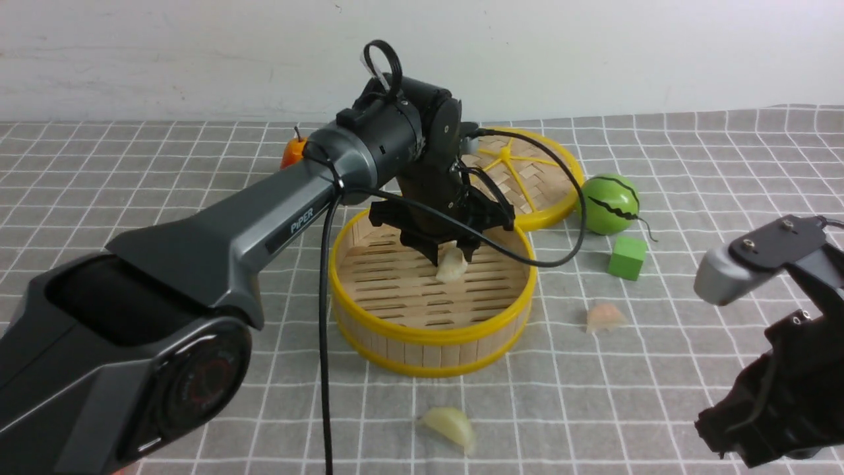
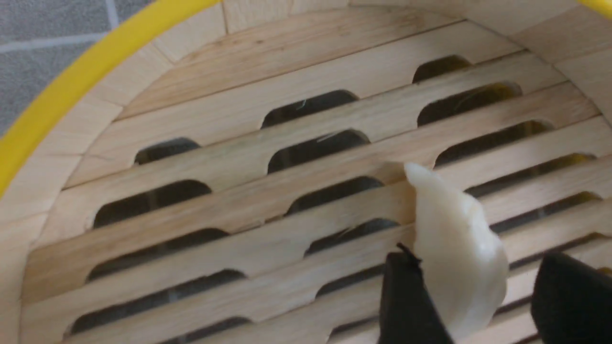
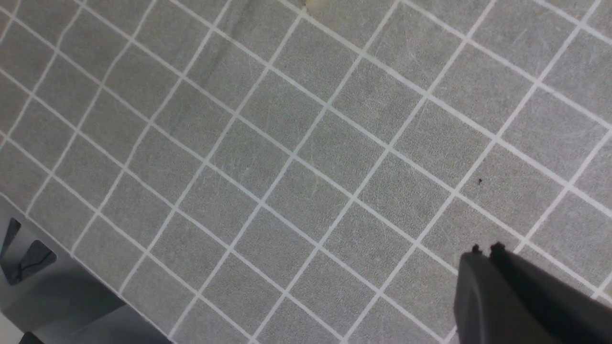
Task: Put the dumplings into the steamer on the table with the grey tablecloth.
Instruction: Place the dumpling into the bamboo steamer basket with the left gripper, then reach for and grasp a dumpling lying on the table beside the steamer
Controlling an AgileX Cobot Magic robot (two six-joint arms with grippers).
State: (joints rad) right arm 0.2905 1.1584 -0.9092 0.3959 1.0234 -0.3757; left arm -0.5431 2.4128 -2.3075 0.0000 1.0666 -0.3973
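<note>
The steamer (image 1: 428,338) stands mid-table on the grey tablecloth (image 1: 659,369). My left gripper (image 1: 452,254) hangs inside it, jaws apart. The whitish dumpling (image 1: 452,265) leans on one finger just over the slatted floor (image 2: 239,200), with a gap to the other finger (image 2: 569,296); it also shows in the left wrist view (image 2: 454,253). The pale yellow-green dumpling (image 1: 450,425) lies on the cloth in front of the steamer. The pink-orange dumpling (image 1: 604,317) lies to its right. My right gripper (image 3: 485,251) is shut and empty, above bare cloth at the near right.
The flat woven lid (image 1: 550,210) lies behind the steamer. A green ball (image 1: 610,203) and a green cube (image 1: 627,257) sit right of it. An orange-red fruit (image 1: 293,152) shows behind the left arm. The table's edge (image 3: 71,296) shows in the right wrist view.
</note>
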